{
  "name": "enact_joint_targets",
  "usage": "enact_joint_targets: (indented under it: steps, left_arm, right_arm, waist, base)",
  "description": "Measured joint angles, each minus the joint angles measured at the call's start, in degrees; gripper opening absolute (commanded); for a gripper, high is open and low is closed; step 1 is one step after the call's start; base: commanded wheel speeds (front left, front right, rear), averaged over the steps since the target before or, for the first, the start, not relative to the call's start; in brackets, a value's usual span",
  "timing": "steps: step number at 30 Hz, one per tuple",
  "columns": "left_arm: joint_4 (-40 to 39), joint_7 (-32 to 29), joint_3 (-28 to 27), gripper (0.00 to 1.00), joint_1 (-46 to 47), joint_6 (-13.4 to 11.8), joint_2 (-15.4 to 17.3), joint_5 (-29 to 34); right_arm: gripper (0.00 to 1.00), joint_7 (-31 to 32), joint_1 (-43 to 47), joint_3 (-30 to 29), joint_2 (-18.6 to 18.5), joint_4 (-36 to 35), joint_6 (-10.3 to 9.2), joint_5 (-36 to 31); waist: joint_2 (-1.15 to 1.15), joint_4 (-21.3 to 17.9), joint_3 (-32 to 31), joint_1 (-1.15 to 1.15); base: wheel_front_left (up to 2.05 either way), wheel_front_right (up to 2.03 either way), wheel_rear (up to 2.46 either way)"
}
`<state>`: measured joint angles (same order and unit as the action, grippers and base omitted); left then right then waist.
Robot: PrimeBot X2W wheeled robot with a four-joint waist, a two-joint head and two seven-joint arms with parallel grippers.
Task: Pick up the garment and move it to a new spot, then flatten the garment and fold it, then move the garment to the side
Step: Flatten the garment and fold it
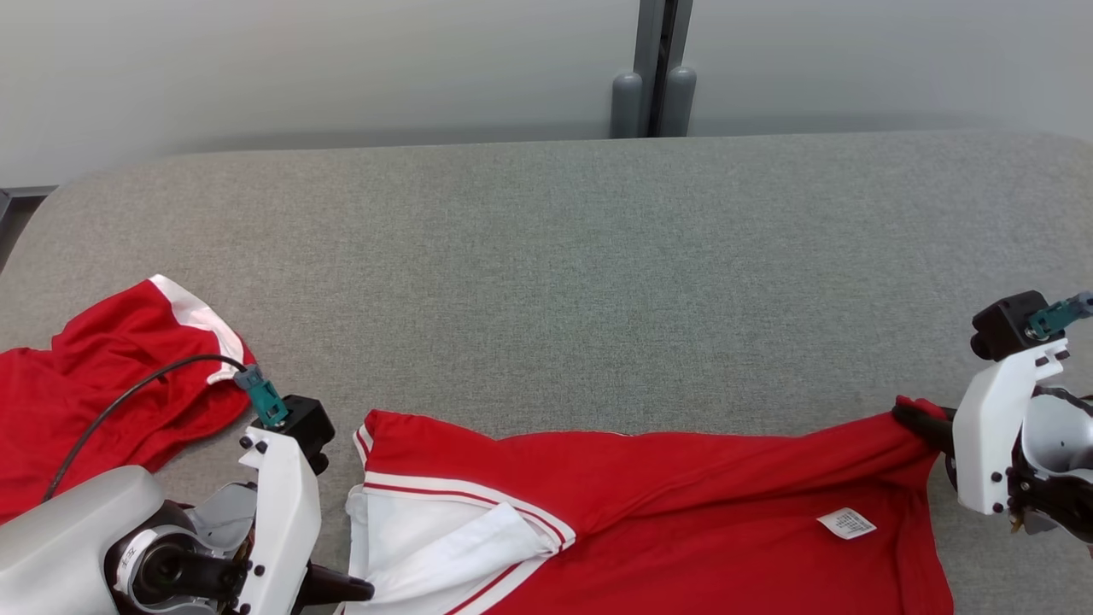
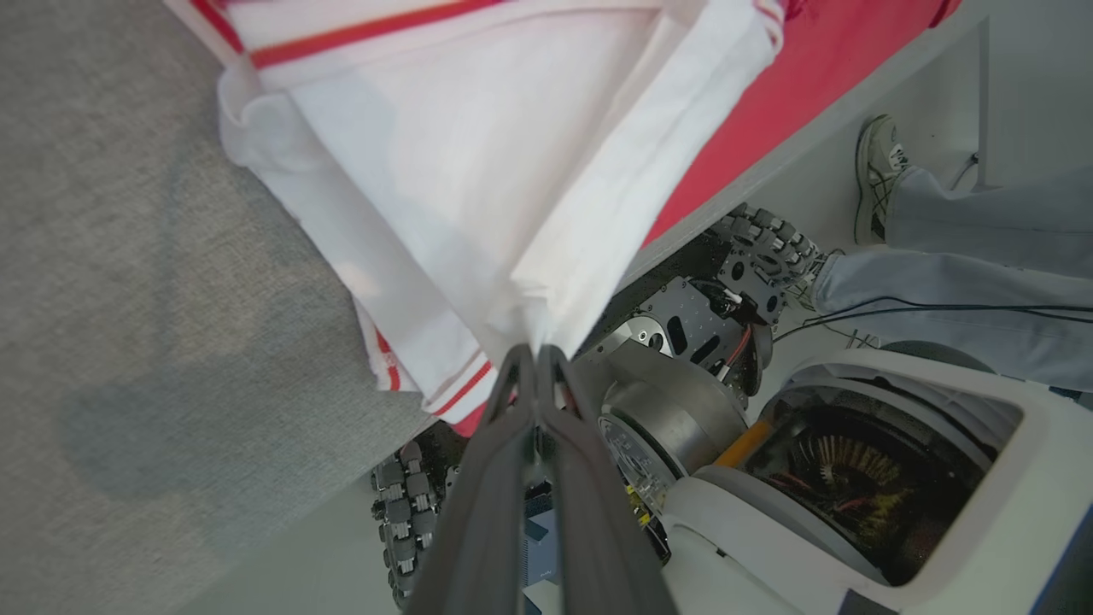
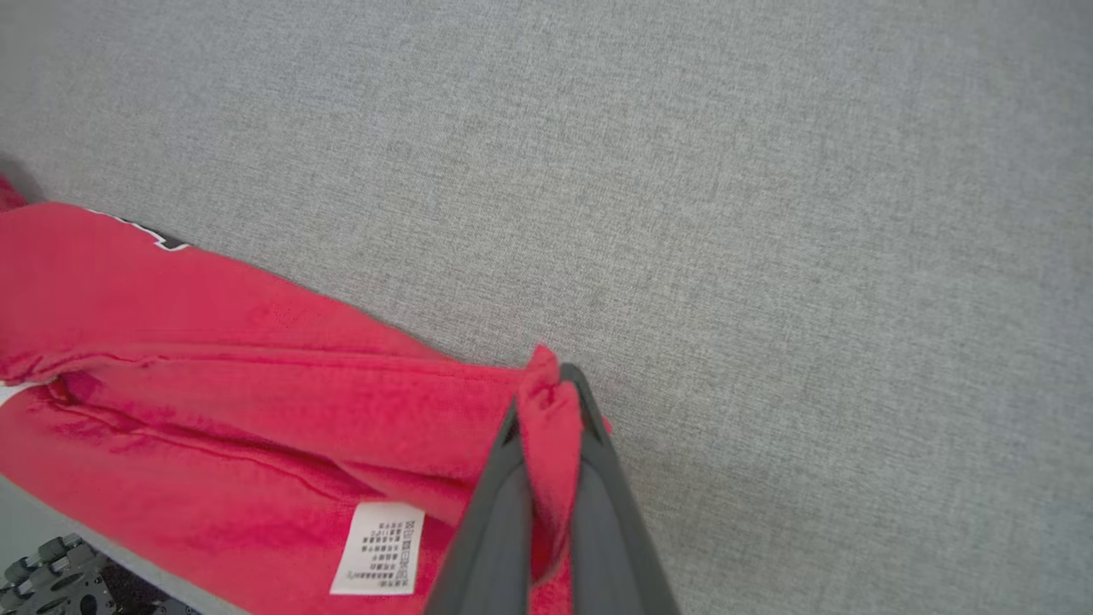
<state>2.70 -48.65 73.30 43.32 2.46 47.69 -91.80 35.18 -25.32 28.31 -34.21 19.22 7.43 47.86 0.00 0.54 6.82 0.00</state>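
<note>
I see the garment [image 1: 649,504], red with a white part and striped trim, stretched along the near edge of the table [image 1: 598,273] between my two arms. My left gripper [image 2: 538,354] is pressed together on a fold of the white cloth at the garment's left end. In the left wrist view the white fabric fans out from the fingertips, which sit just past the table edge, above my base. My right gripper [image 3: 551,384] pinches a bunched red corner at the garment's right end, the cloth squeezed between both fingers and poking out just past the tips. From that grip the red fabric runs leftward in long creases. A white label [image 1: 846,523] lies face up on the garment near its right end, close to the right gripper. A second piece of red cloth [image 1: 111,401] with a white band lies crumpled at the table's left, beyond my left wrist and apart from the garment. A black cable [image 1: 128,389] crosses it in the head view. The left wrist view also shows a person's shoe [image 2: 879,171] and trouser leg on the floor beside my base.
</note>
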Motion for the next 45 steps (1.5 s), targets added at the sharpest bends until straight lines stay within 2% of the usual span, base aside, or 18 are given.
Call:
enact_joint_targets:
  steps: [5,13,14,15,16,24,31,38,42,45]
  left_arm:
    - [-0.75,-0.16,-0.18,0.00,0.25,-0.29,-0.12,0.09]
    - [-1.07,-0.24,-0.21,0.00,0.09,-0.41,-0.18,0.05]
    - [-1.07,-0.25,-0.20,0.19,-0.08,-0.49,-0.15,0.01]
    - [-1.08,-0.24,-0.20,0.81,-0.25,-0.51,-0.15,0.00]
    - [-1.08,-0.23,-0.20,1.00,-0.37,-0.51,-0.14,0.00]
    - [-1.12,0.58,-0.88,1.00,-1.54,-1.01,0.56,-0.46]
    - [-1.78,7.17,-5.14,1.00,-1.74,-0.63,2.58,-1.42]
    - [-2.11,23.38,-10.34,1.00,-2.37,0.12,4.67,5.66]
    - [-1.97,34.09,-12.71,1.00,-5.19,-1.76,5.14,9.34]
    - [-2.59,43.35,-14.83,1.00,-7.97,-4.35,4.85,11.40]
  right_arm:
    - [0.00,-0.33,-1.77,2.19,0.38,1.05,0.00,1.18]
    - [0.00,3.69,-0.38,4.69,-1.26,1.55,0.00,5.86]
    - [0.00,3.70,-0.14,4.71,-1.38,1.81,0.00,5.97]
    - [0.35,3.69,0.03,4.79,-1.36,1.97,0.00,5.97]
    - [1.00,3.63,0.04,4.71,-1.29,2.14,0.00,5.99]
    - [1.00,3.35,1.75,3.63,-0.65,2.94,0.00,7.03]
    - [1.00,-1.81,4.97,-2.34,-1.70,-0.58,0.00,9.26]
    - [1.00,-12.34,8.55,-11.95,-0.32,-6.01,0.00,8.67]
    - [1.00,-19.40,11.68,-16.74,2.44,-8.66,0.00,5.56]
    - [1.00,-23.14,14.44,-20.01,5.27,-9.50,0.00,3.05]
  waist:
    - [0.00,0.13,0.98,0.00]
    - [0.00,0.41,1.36,0.00]
    - [0.00,0.37,1.27,0.00]
    - [0.00,0.33,1.14,0.00]
    - [0.00,0.29,1.01,0.00]
    - [0.00,0.04,-1.91,0.00]
    - [0.00,0.18,-5.78,0.00]
    - [0.00,0.14,-8.18,0.00]
    - [0.00,0.04,-8.56,0.00]
    - [0.00,-0.06,-8.68,0.00]
  base:
    - [0.00,0.00,0.00]
    - [0.00,0.00,0.00]
    - [0.00,0.00,0.00]
    - [0.00,0.00,0.00]
    - [0.00,0.00,0.00]
    - [0.00,0.00,0.00]
    - [0.00,0.00,0.00]
    - [0.00,0.00,0.00]
    - [0.00,0.00,0.00]
    - [0.00,0.00,0.00]
